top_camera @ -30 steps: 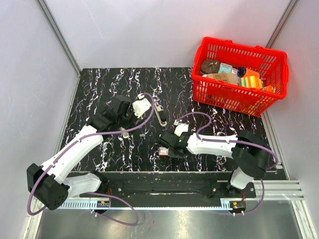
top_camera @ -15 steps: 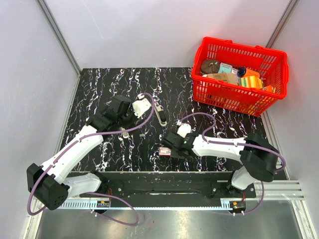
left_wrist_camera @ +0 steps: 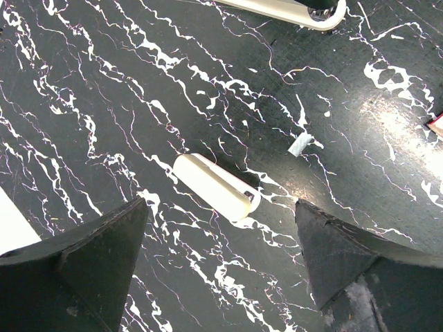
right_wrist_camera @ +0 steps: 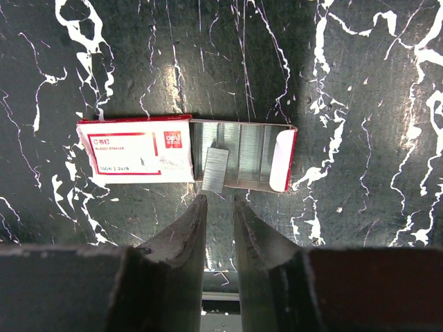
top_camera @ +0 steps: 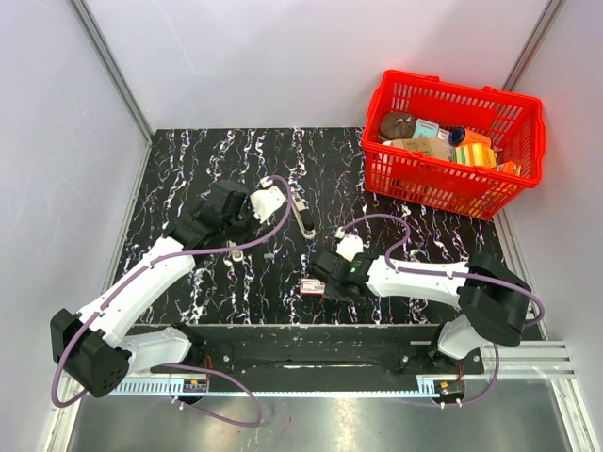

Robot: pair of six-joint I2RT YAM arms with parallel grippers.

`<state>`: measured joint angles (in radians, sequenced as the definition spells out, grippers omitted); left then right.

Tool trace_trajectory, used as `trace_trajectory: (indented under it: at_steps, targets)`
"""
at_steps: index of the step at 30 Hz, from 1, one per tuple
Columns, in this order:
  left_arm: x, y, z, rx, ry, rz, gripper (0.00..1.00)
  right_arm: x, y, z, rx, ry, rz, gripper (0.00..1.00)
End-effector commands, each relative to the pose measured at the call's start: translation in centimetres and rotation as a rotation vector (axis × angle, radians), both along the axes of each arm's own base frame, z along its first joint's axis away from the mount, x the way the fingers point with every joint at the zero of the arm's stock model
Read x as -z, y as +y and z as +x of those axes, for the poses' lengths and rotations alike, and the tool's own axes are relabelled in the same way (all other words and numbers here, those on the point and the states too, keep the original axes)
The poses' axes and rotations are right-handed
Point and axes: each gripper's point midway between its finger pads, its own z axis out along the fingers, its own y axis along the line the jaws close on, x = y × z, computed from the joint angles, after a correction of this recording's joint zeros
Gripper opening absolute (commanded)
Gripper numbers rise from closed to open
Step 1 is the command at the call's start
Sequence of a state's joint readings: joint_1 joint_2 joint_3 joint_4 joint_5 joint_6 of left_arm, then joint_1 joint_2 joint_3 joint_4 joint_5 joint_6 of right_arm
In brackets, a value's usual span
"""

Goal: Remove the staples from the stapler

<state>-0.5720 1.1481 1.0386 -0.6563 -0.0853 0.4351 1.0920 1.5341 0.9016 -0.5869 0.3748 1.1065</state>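
Observation:
The stapler (top_camera: 301, 215) lies open on the black marbled table, just right of my left gripper (top_camera: 247, 222); its long pale arm shows at the top edge of the left wrist view (left_wrist_camera: 277, 8). My left gripper (left_wrist_camera: 220, 203) is wide open and empty above a small cream rounded piece (left_wrist_camera: 216, 187). A short silver strip of staples (right_wrist_camera: 216, 168) lies askew on the slid-open tray of the red-and-white box (right_wrist_camera: 135, 153). My right gripper (right_wrist_camera: 219, 198) sits just short of the box, fingers a narrow gap apart and empty. It shows beside the box (top_camera: 309, 287) in the top view (top_camera: 323, 284).
A red basket (top_camera: 452, 184) full of items stands at the back right. A tiny staple fragment (left_wrist_camera: 301, 145) lies near the cream piece (top_camera: 236, 252). The table's front rail (top_camera: 311, 350) runs close behind the right gripper.
My right arm has shifted only slightly to the right, still close by the box. The box, the stapler and the left arm have not moved.

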Motion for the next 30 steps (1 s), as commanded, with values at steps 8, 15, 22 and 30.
trace_trajectory:
  at_steps: [8,15,22,30]
  targets:
    - [-1.8,-0.7,0.8,-0.003,-0.051,-0.054,0.93,-0.8,0.5,0.3,0.000,-0.029,0.045,0.27]
    - [-1.8,-0.7,0.7,-0.003,-0.051,-0.054,0.93,-1.0,0.4,0.0,0.003,-0.029,0.076,0.24]
    - [-1.7,-0.8,0.8,-0.004,-0.043,-0.058,0.93,-0.9,0.6,-0.3,-0.013,-0.021,0.090,0.23]
    - [-1.6,-0.7,0.7,-0.003,-0.043,-0.055,0.94,-0.6,0.6,-0.5,-0.023,-0.008,0.092,0.23]
